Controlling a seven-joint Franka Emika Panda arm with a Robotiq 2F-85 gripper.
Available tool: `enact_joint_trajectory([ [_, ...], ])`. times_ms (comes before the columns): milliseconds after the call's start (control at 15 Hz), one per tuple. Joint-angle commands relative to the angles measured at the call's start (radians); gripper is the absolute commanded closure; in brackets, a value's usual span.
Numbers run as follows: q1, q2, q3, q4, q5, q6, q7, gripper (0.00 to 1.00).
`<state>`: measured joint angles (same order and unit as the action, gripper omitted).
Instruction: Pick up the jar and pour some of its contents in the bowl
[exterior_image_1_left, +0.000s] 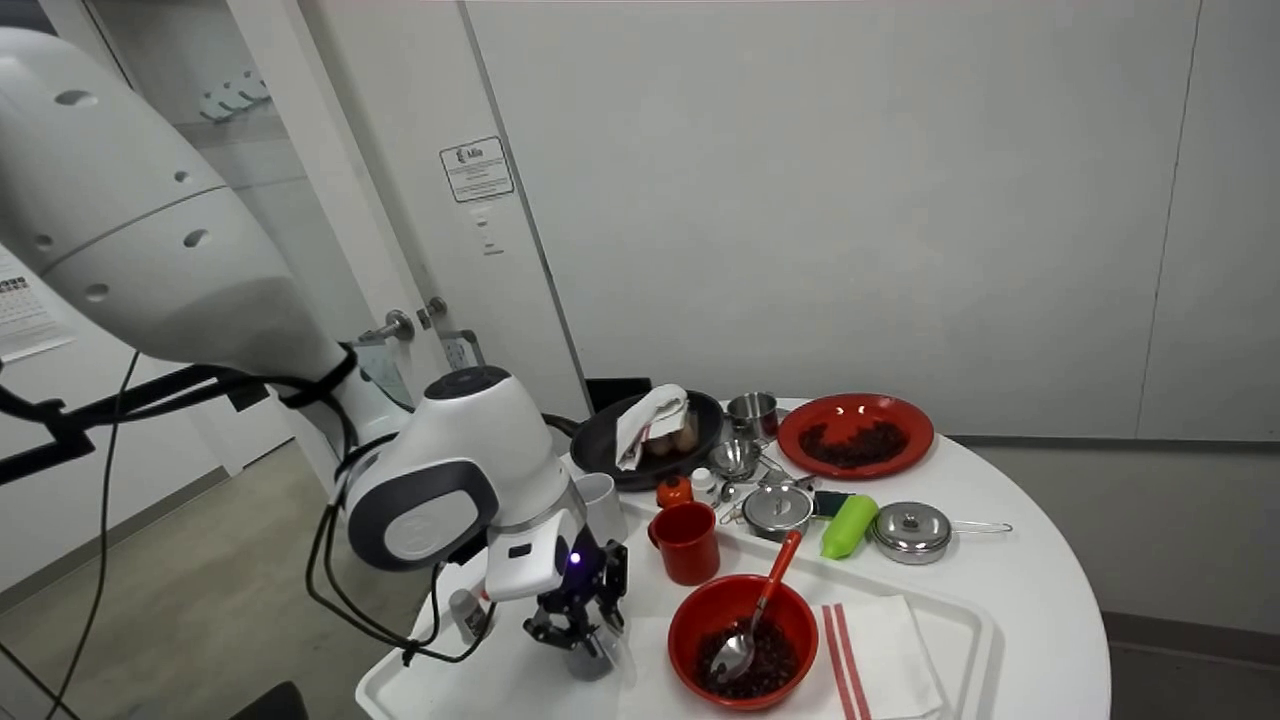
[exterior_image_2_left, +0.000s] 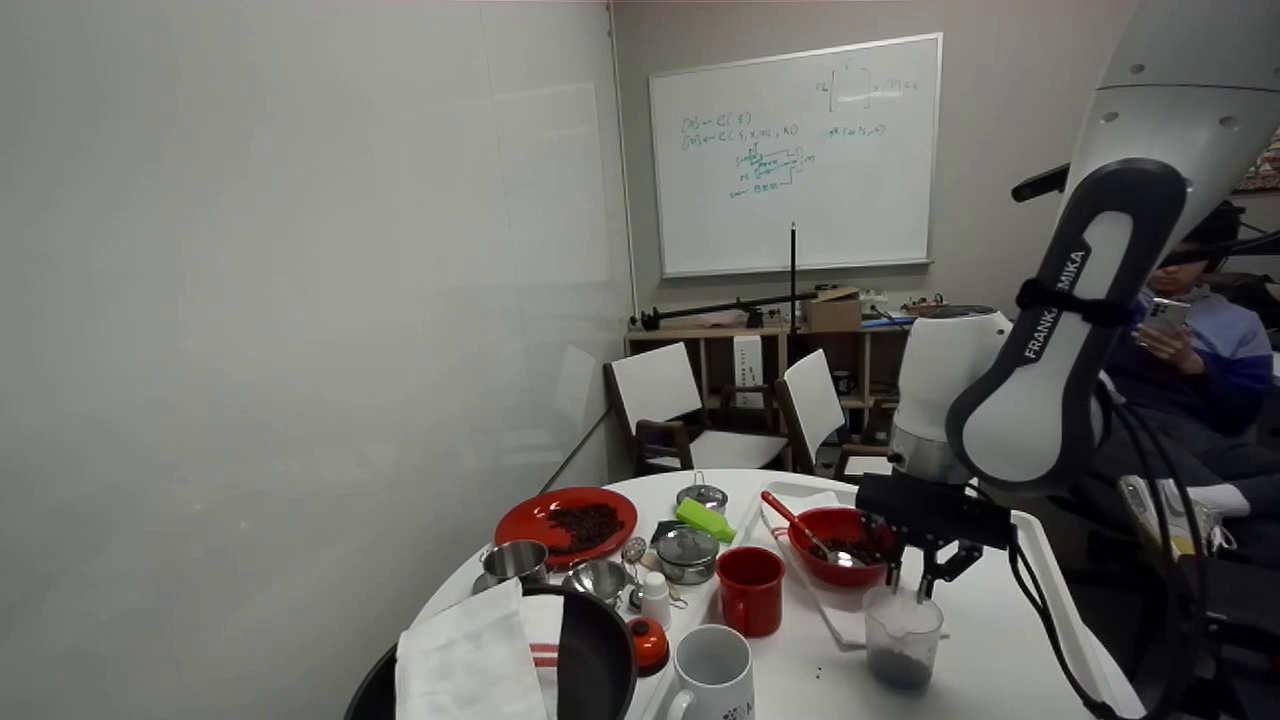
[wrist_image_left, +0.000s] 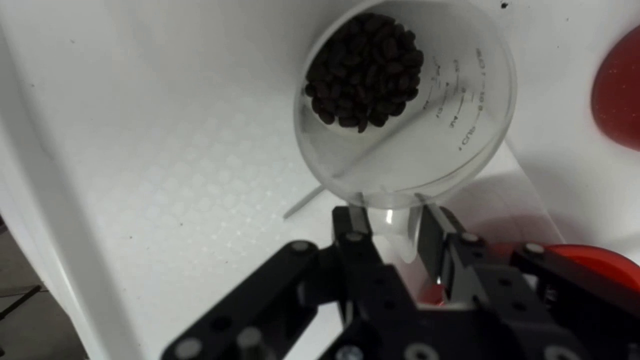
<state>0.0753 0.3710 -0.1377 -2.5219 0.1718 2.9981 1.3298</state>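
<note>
The jar is a clear cup with measuring marks, a spout and dark beans at its bottom. It shows in both exterior views (exterior_image_1_left: 590, 662) (exterior_image_2_left: 903, 645) and in the wrist view (wrist_image_left: 462, 112). My gripper (wrist_image_left: 391, 212) has its fingers on both sides of the jar's handle, which fills the gap between them. The gripper also shows in both exterior views (exterior_image_1_left: 583, 628) (exterior_image_2_left: 910, 585). The jar looks about upright, low over the white tray; whether it touches the tray is unclear. The red bowl (exterior_image_1_left: 722, 600) (exterior_image_2_left: 850, 578) (wrist_image_left: 595, 262) holds dark beans and a red-handled spoon.
The white tray (exterior_image_1_left: 975, 655) carries the bowl, a striped napkin (exterior_image_1_left: 885, 650) and a red mug (exterior_image_1_left: 690, 545). A pale mug (exterior_image_1_left: 602, 505) stands near the arm. Behind are a black pan (exterior_image_1_left: 600, 440), small metal pots (exterior_image_1_left: 778, 510), a green item (exterior_image_1_left: 850, 525) and a red plate (exterior_image_1_left: 800, 440).
</note>
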Motion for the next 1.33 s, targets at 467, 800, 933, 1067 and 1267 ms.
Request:
enact_joint_trajectory([
  [467,0.025,-0.119,0.007,0.0,0.008,-0.043,-0.041,0.88],
  [800,0.119,-0.215,-0.131,0.016,-0.155,-0.059,0.05,0.88],
  [933,0.156,-0.24,-0.217,0.038,-0.277,-0.077,0.121,0.88],
  [1067,0.183,-0.252,-0.294,0.071,-0.414,-0.11,0.215,0.88],
  [1267,0.21,-0.257,-0.378,0.12,-0.617,-0.152,0.382,0.88],
])
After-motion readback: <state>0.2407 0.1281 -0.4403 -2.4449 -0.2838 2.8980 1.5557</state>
